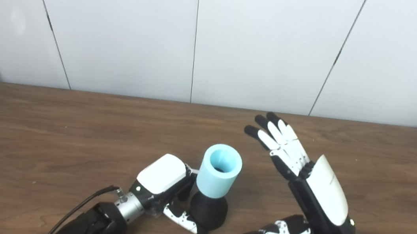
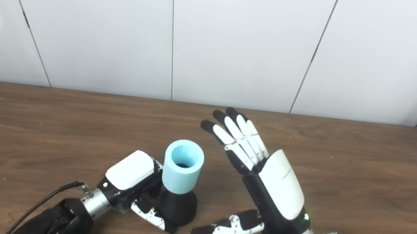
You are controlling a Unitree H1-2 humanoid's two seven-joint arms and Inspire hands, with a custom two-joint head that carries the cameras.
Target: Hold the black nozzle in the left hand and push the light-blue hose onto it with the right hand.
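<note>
Two hands are in view over the wooden table [image 1: 51, 129], low in the frame. Just left of centre at the bottom, the left hand [image 1: 162, 185] has its fingers wrapped around the black nozzle [image 1: 208, 212], thumb curled under its flared base, which stands on the table. The light-blue hose [image 1: 219, 176], a short thick sleeve, sits upright on top of the nozzle with its open end facing up; dark material shows down inside the bore, so it looks only set over the nozzle's neck, though how deep cannot be told.

Right of centre, the right hand [image 1: 303, 184] is spread wide and holds nothing: its fingers [image 1: 278, 135] point toward the upper middle of the frame, the thumb sticks out to the lower left, and the palm faces the hose without touching it.

Judging by this, the hose appears only set on the nozzle and the push is still to come, with the right hand clear of the work. The next move calls for the right hand to close around the sleeve or press on its top rim and push straight down along the nozzle's axis while the left hand keeps the base steady against tipping.
</note>
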